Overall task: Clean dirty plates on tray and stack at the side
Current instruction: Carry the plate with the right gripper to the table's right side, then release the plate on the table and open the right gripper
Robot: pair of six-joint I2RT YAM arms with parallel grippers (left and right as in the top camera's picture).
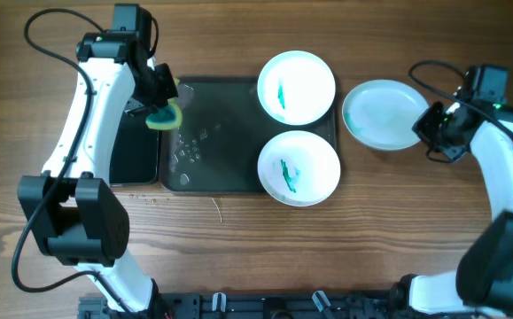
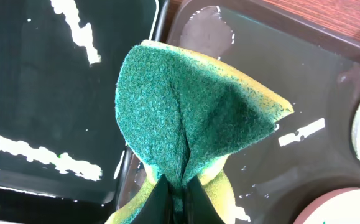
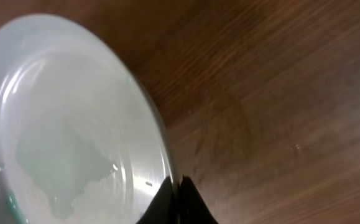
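Your left gripper (image 2: 178, 198) is pinched shut on a scouring sponge (image 2: 192, 106), folded green side out. It sits over the upper-left corner of the wet tray (image 1: 212, 133), just beside the black container (image 1: 136, 151). Your right gripper (image 3: 176, 190) is closed thin on the rim of the wet plate (image 1: 382, 111), off the tray at the right of the overhead frame. Whether that plate rests on the wooden table (image 1: 238, 239) or hangs just above it, you cannot tell.

The upper plate (image 1: 296, 87) and the lower plate (image 1: 299, 168), both smeared teal, sit at the tray's right end. Expect them to be stiff, breakable and slick with water, so take each one by the rim with a firm pinch. The sponge is soft and will do the yielding.
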